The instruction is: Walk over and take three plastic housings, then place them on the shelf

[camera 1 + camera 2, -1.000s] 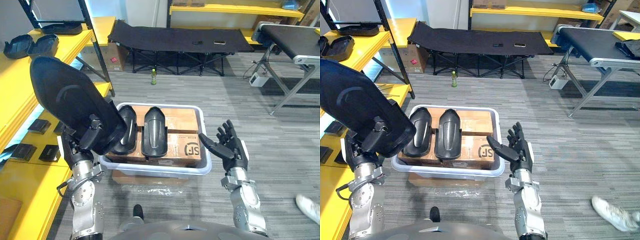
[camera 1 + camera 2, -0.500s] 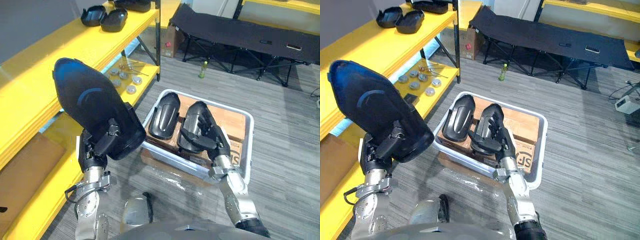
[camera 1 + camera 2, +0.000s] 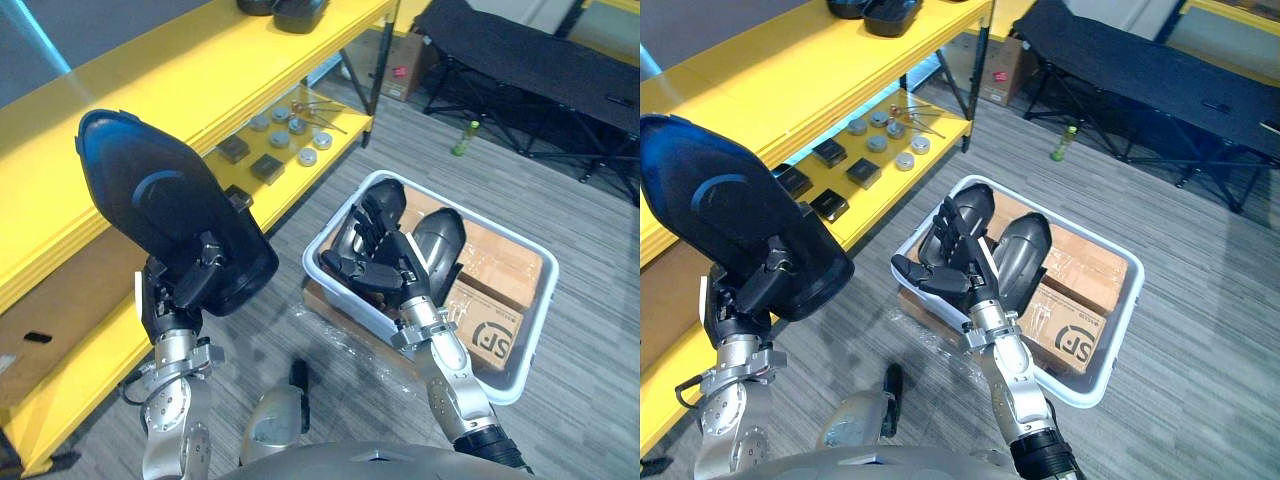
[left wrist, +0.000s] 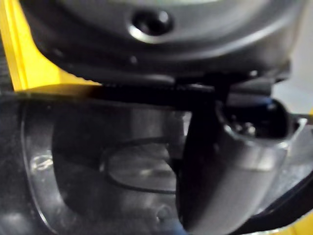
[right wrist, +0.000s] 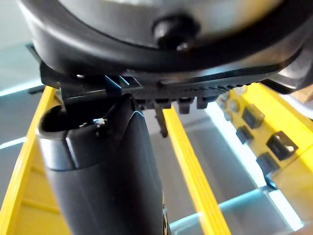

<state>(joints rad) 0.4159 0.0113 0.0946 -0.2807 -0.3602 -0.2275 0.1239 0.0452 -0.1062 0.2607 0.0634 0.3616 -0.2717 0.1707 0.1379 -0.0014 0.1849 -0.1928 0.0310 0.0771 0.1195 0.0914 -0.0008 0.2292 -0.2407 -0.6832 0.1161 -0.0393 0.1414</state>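
Black housing (image 3: pixel 160 215) sits gripped aloft in the left hand (image 3: pixel 185 290). The robot has now swung toward the yellow shelf (image 3: pixel 150 70) beside it (placing looks next). The right hand (image 3: pixel 375 255) is spread and empty by the crate (image 3: pixel 312 262).

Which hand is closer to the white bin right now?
Right. The right hand is open over the white bin; the left hand holds a housing beside the yellow shelf.

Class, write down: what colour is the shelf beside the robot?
Yellow. The shelf shows best in the left eye view.
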